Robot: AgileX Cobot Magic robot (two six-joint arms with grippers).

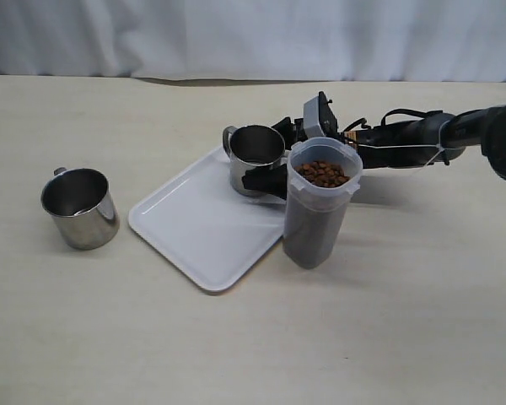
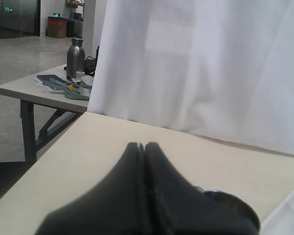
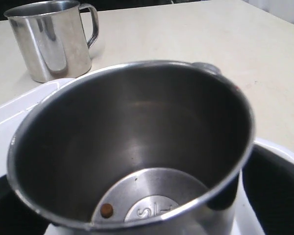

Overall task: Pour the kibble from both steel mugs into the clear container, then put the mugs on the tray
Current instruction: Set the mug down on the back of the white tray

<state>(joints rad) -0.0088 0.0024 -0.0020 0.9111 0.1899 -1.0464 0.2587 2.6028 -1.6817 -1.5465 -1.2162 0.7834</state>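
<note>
One container (image 1: pixel 316 221); right hand (image 1: pixel 268 173) seemingly gripping first mug (image 1: pixel 255 145) on tray (image 1: pixel 194 228); second mug (image 1: pixel 80 208); left hand (image 2: pixel 144 148) closed.

Two mugs: a nine-o'clock mug (image 1: pixel 80 207) and a twelve-o'clock mug (image 1: pixel 256 156). One tray (image 1: pixel 194 228). One container (image 1: pixel 316 224), holding kibble (image 1: pixel 323 174) too heaped to count. One lone pellet (image 3: pixel 106 210) lies inside a mug.
</note>
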